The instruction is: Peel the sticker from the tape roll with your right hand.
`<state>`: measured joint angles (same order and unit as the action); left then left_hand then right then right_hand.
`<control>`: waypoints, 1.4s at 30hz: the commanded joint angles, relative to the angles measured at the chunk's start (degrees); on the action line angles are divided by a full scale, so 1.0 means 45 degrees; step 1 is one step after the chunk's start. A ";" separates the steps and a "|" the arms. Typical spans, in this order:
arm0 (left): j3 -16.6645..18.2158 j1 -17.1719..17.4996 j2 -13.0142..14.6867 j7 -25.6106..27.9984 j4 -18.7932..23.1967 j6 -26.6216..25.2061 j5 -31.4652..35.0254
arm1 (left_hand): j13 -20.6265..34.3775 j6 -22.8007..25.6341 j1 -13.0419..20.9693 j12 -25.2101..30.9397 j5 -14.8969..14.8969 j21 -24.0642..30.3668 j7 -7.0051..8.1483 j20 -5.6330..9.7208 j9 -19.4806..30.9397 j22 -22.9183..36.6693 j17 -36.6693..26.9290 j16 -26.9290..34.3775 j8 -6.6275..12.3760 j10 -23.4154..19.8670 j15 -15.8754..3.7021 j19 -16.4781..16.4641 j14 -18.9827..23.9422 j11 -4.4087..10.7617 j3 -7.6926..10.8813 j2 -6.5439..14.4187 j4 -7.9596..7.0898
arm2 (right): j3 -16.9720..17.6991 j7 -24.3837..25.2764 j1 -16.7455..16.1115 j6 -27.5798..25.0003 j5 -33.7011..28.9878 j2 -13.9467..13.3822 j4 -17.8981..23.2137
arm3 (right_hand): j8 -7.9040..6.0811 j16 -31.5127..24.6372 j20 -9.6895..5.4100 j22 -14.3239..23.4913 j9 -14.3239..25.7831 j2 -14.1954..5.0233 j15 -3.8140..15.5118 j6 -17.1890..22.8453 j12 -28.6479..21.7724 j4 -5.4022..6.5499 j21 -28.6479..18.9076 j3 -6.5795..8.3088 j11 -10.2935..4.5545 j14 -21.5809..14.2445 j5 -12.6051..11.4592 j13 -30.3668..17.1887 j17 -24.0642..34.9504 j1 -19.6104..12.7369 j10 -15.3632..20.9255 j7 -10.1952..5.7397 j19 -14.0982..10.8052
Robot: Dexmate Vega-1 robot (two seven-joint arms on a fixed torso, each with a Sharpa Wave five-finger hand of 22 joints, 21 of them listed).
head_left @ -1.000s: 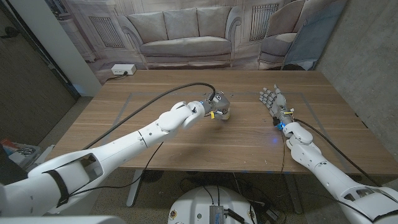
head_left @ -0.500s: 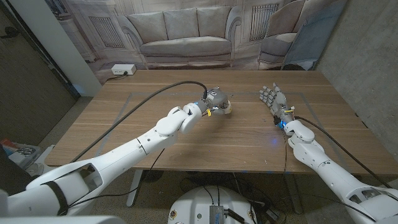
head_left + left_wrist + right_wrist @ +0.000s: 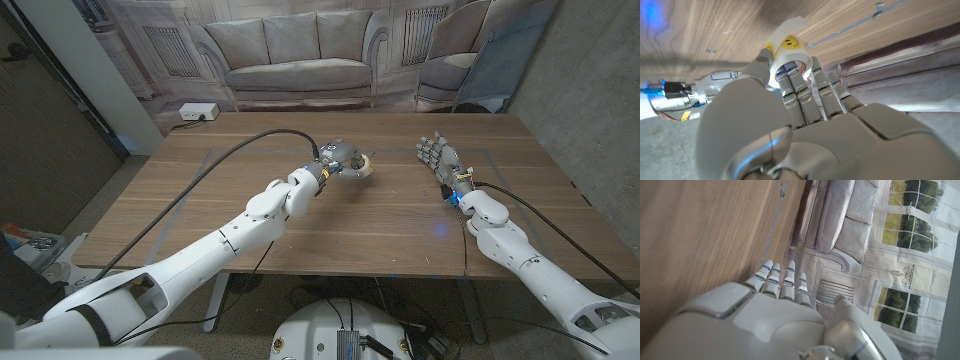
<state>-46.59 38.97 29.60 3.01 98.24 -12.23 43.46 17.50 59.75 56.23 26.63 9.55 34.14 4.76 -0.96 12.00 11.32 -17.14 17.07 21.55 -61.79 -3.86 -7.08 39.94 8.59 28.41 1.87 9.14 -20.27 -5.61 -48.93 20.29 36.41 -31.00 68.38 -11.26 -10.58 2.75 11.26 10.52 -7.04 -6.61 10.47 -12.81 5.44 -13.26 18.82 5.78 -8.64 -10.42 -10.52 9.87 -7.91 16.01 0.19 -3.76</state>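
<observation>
My left hand (image 3: 340, 159) holds a white tape roll (image 3: 362, 167) over the middle of the wooden table (image 3: 300, 225). In the left wrist view the fingers (image 3: 795, 90) wrap the tape roll (image 3: 790, 55), and a yellow smiley sticker (image 3: 788, 43) shows on its outer face. My right hand (image 3: 438, 160) stands upright at the right side of the table with its fingers apart and nothing in it, well to the right of the roll. The right wrist view shows that hand (image 3: 775, 310) from behind, fingers extended.
A black cable (image 3: 220, 175) runs along my left arm across the table. A backdrop printed with a sofa (image 3: 290, 55) hangs behind the far edge. A white box sits on the table's back left edge.
My left hand has carried the tape roll farther away and slightly to the right, lifting it. The right hand has barely moved.
</observation>
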 commanded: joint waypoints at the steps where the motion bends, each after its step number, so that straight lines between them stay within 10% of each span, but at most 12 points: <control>1: 0.0391 0.0229 -0.0214 0.1395 -0.0495 0.0538 -0.2733 | 0.1385 0.0977 0.0880 0.0700 0.0070 0.0115 -0.1111 -0.0046 0.0078 0.0044 -0.0084 -0.0014 0.0021 -0.0350 -0.1961 -0.0183 0.0136 0.0244 0.0243 0.0938 -0.0275 | -0.0183 0.0388 -0.0138 -0.0187 -0.0581 -0.0544 0.0790 | -0.0062 0.0004 -0.0043 0.0025 0.0032 -0.0023 0.0081 0.0185 -0.0061 -0.0165 0.0023 0.0126 -0.0002 -0.0098 -0.0090 -0.0042 0.0017 -0.0281 0.0190 0.0017 -0.0040; 42: 0.1117 -0.0043 -0.0936 0.1403 -0.2603 0.2866 -0.8526 | 0.1707 0.0936 0.1151 0.1041 0.0107 0.0215 -0.1235 -0.0160 0.0362 0.0047 -0.0277 -0.0135 0.0027 -0.0095 -0.2018 -0.0191 0.0148 0.0087 0.0213 0.1030 -0.0185 | -0.0361 0.3854 -0.1240 -0.0728 -0.4643 -0.1960 0.3871 | -0.0308 -0.0120 -0.0415 0.0031 0.0031 -0.0239 0.0763 0.1470 -0.0361 -0.1928 -0.0107 0.1073 -0.0473 -0.1068 -0.0011 -0.0031 -0.0012 -0.2660 0.1486 0.0010 -0.0692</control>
<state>-42.47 39.25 26.49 11.13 88.70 -0.27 10.99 17.50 59.58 56.25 26.63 9.79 34.59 3.96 -1.35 13.45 11.31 -18.24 16.63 21.41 -61.86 -3.87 -7.88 40.33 8.51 28.41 1.85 9.14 -22.01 6.12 -53.02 18.76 21.52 -38.62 81.90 -12.11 -10.82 1.01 11.23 10.52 -8.12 -3.38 16.21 -13.99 -2.64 -13.28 23.26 3.91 -12.49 -10.42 -10.52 9.86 -18.77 21.99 0.21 -6.14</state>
